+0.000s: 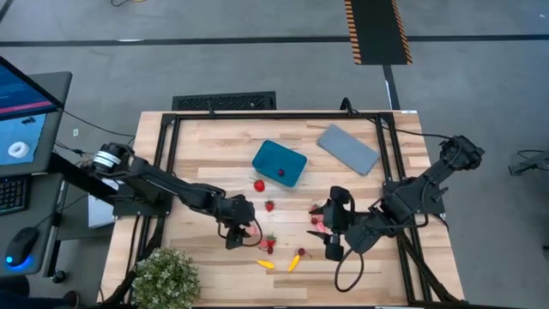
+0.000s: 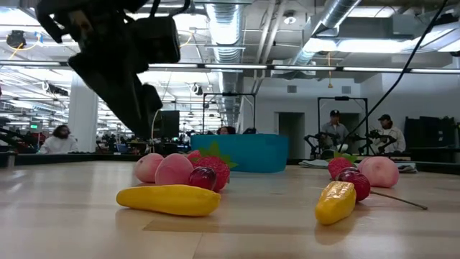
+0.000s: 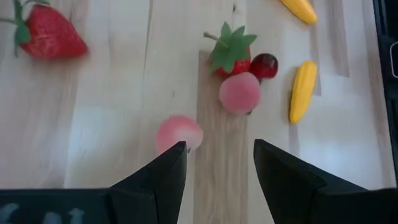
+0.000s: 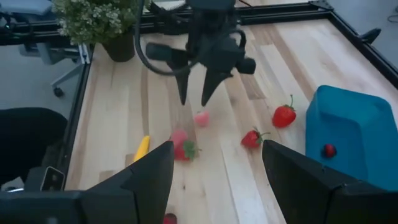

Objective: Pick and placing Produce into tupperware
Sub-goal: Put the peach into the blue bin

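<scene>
Two arms, dark throughout — black jointed links with black cables looped alongside. The left arm [image 1: 163, 184] bore a white-and-silver collar near its base. Each gripper — left gripper [image 3: 216, 177], right gripper [image 4: 217, 180] — had two black, wedge-shaped fingers with matte faces.

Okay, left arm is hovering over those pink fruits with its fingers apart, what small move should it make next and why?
Probably a short descent, shifted slightly toward the nearer pink fruit. The left gripper is open and empty, and in its wrist view that fruit sits by one fingertip rather than centred in the gap. The right wrist view shows the fingertips above the table, so closing now would likely miss.
</scene>
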Robot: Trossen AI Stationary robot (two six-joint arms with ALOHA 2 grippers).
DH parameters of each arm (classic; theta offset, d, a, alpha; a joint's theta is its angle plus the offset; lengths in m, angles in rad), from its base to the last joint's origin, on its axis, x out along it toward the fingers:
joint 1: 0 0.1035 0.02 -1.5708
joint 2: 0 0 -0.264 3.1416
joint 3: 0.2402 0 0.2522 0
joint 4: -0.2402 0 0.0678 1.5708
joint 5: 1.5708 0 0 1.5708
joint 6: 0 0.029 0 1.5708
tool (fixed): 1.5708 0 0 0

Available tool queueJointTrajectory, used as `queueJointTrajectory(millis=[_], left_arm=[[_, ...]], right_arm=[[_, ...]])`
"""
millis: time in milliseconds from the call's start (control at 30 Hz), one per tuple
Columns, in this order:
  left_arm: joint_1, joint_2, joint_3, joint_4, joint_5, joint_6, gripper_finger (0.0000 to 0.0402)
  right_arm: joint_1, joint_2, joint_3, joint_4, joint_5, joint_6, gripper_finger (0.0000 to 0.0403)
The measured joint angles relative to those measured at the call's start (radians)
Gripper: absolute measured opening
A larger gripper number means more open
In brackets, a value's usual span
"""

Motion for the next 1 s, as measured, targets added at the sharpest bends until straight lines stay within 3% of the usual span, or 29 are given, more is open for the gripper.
queueJointTrajectory(millis=[467, 1000], left_arm=[[0.004, 0.014, 0.000, 0.006, -0.104, 0.031, 0.0178], [-0.001, 0.049, -0.001, 0.002, -0.115, 0.024, 0.0178]], right_arm=[[0.013, 0.000, 0.000, 0.036, 0.024, 0.002, 0.0269], [0.013, 0.001, 0.000, 0.052, 0.020, 0.001, 0.0269]])
